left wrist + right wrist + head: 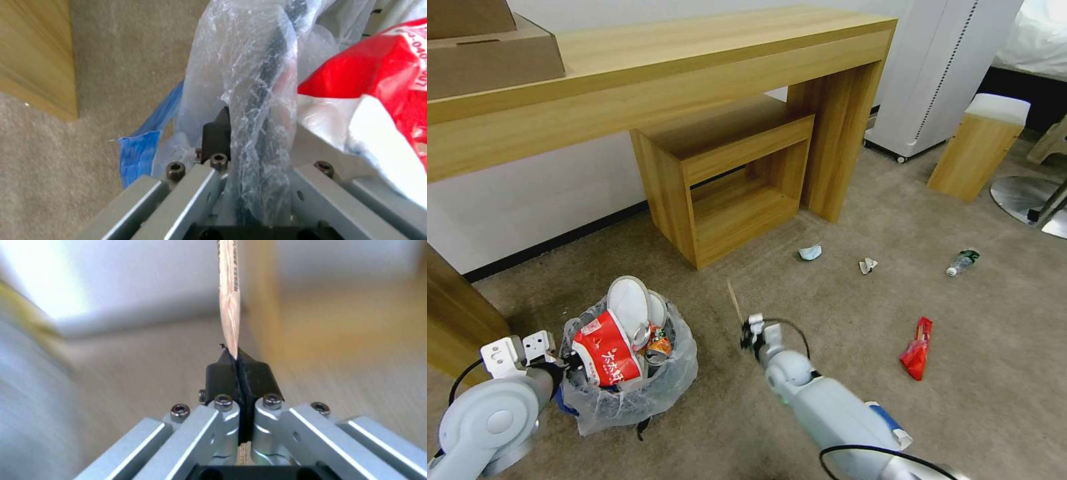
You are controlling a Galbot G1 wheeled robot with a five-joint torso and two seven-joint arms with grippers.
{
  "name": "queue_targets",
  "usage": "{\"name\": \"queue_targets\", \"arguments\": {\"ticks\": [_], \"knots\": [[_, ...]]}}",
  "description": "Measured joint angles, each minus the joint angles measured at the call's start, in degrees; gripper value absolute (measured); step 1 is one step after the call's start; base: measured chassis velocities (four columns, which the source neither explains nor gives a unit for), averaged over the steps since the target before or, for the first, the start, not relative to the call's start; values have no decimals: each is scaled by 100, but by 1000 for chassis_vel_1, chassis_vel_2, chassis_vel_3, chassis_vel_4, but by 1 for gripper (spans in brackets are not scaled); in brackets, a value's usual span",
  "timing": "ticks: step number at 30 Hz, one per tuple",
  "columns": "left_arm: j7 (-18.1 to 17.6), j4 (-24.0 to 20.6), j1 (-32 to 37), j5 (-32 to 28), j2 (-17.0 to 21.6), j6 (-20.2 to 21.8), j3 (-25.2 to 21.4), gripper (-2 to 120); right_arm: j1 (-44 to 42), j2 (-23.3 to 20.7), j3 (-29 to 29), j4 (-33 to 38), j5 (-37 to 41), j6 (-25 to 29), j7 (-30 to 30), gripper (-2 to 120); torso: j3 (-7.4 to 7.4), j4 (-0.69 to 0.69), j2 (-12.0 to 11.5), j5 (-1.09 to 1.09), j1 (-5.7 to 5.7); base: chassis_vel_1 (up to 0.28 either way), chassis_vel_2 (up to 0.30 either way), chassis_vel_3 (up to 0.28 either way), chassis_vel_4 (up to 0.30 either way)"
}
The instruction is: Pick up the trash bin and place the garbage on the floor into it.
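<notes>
Right wrist view: our right gripper (236, 356) pinches the wooden stick (229, 293) by its very end. Left gripper (249, 133) clamps the trash bin (627, 380) rim through the bag, beside us on the floor (840, 320). Thin hold; stick may pivot, snag the heaped bin.

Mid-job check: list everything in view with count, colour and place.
Trash bin with clear plastic liner: one, dark, on the carpet at left, full.
Thin wooden stick: one, tan, held up to the right of the bin.
Crumpled wrapper: one, red, carpet at right.
Clear bottle: one, green label, far right.
White wad: one, mid carpet.
Pale blue scrap: one, near the desk leg.
Wooden desk: one, light brown, by the wall.
Left gripper: shut on the bin's rim.
Right gripper: shut on the stick.
</notes>
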Motion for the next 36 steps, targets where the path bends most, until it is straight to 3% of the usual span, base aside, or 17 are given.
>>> {"name": "queue_targets", "arguments": {"ticks": [2, 4, 5, 10, 23, 31, 34, 36], "knots": [[-77, -41, -17, -280, 49, 15, -41, 0, 72, -162, 13, 382, 331, 695, -1192, 0, 0, 0, 0, 0, 0, 0, 0, 0, 0], [-86, -44, -23, -310, 57, 20, -48, 0, 81, -178, 10, 438, 399, 766, -1344, 0, 0, -1, 0, 0, 0, 0, 0, 0, 0], [-120, -46, -40, -382, 78, 28, -62, 0, 110, -208, -15, 645, 666, 934, -1892, 0, 0, -1, 0, 0, 0, 0, 0, 0, 0], [-176, 29, -60, -456, 34, 56, -31, 0, 118, -56, -189, 1041, 1214, 932, -2296, 0, 0, 0, 1, -1, 0, 0, 0, 0, 0], [-190, 287, -197, -457, -34, 47, 28, 0, 125, 257, -1109, 1132, 1352, 636, -2054, 0, 0, 0, 1, -2, 0, 0, 0, 0, 0], [-269, 298, -289, -463, -55, 2, 95, 0, 36, 318, -1623, 811, 1165, 678, -1811, 0, 0, -1, 1, -2, 0, 0, 0, 0, 0], [-287, 290, -298, -447, -58, 0, 135, 0, 8, 323, -1865, 817, 1312, 544, -981, 0, 0, -2, 1, -2, 0, 0, 0, 0, 0], [-288, 302, -286, -421, -57, 0, 134, 0, 10, 321, -1913, 830, 1318, 477, -789, 0, -1, -1, 1, -1, 0, 0, 0, 0, 0]]}}
